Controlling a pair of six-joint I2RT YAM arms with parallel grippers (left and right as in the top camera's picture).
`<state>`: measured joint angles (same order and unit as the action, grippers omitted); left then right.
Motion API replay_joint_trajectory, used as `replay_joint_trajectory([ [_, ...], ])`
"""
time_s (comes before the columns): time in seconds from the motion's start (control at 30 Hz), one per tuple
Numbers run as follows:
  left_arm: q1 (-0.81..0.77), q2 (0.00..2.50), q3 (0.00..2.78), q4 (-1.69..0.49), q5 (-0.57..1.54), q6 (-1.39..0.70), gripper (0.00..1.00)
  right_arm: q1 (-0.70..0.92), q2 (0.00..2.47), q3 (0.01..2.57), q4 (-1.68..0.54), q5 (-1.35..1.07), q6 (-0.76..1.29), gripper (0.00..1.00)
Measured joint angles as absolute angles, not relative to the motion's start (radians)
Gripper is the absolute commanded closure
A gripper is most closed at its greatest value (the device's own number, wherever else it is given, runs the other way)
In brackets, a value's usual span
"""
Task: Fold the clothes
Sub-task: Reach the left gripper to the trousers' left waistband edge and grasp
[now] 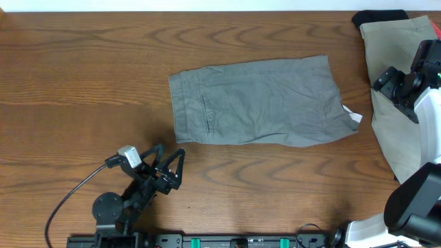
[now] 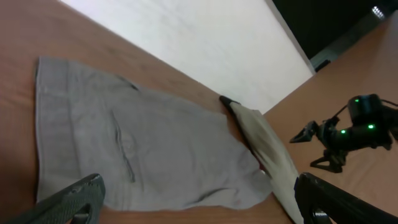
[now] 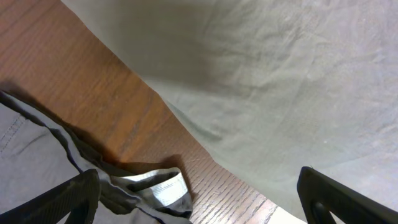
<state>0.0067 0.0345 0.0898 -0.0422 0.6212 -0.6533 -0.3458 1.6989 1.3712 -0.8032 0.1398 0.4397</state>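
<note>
The mid-grey shorts [image 1: 256, 101] lie folded flat in the middle of the table, pocket seam toward the left, white tag [image 1: 354, 117] sticking out at the right edge. They also show in the left wrist view [image 2: 137, 155] and the right wrist view [image 3: 37, 155], the tag [image 3: 165, 186] close below that camera. The paler beige-grey pair [image 1: 393, 83] lies at the far right, also in the right wrist view [image 3: 280, 81]. My left gripper [image 1: 169, 165] is open and empty, near the front left of the shorts. My right gripper [image 1: 386, 79] is open and empty, above the beige pair.
A black item [image 1: 375, 16] lies at the back right corner beside the beige pair. The right arm's white base [image 1: 413, 207] stands at the front right. The left arm's cable [image 1: 76, 193] trails at the front left. Bare wood [image 1: 83, 69] lies to the left.
</note>
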Motion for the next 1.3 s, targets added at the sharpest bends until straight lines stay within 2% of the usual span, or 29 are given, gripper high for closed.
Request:
replay_joint_trajectory([
  [0.1, 0.007, 0.113, 0.226, -0.129, 0.602, -0.581, 0.02, -0.346, 1.699, 1.371, -0.803, 0.139, 0.44, 0.01],
  [0.23, 0.007, 0.318, 0.458, -0.366, 0.522, -0.452, 0.02, -0.346, 1.699, 1.371, -0.803, 0.139, 0.44, 0.01],
  [0.37, 0.007, 0.669, 0.741, -0.686, 0.391, -0.32, 0.02, -0.346, 1.699, 1.37, -0.804, 0.14, 0.44, 0.01],
  [0.57, 0.007, 1.111, 1.039, -0.887, 0.331, -0.2, 0.02, -0.346, 1.699, 1.37, -0.804, 0.139, 0.44, 0.01],
  [0.77, 0.007, 1.414, 1.105, -0.808, 0.331, -0.214, 0.02, -0.346, 1.699, 1.37, -0.803, 0.139, 0.44, 0.01],
  [0.9, 0.007, 1.559, 1.105, -0.68, 0.332, -0.246, 0.02, -0.346, 1.699, 1.37, -0.803, 0.139, 0.44, 0.01],
  [1.13, 0.007, 1.687, 1.105, -0.43, 0.387, -0.269, 0.02, -0.346, 1.699, 1.37, -0.803, 0.139, 0.44, 0.01],
  [1.3, 0.007, 1.751, 1.105, -0.361, 0.413, -0.316, 0.02, -0.346, 1.699, 1.37, -0.803, 0.139, 0.44, 0.01],
])
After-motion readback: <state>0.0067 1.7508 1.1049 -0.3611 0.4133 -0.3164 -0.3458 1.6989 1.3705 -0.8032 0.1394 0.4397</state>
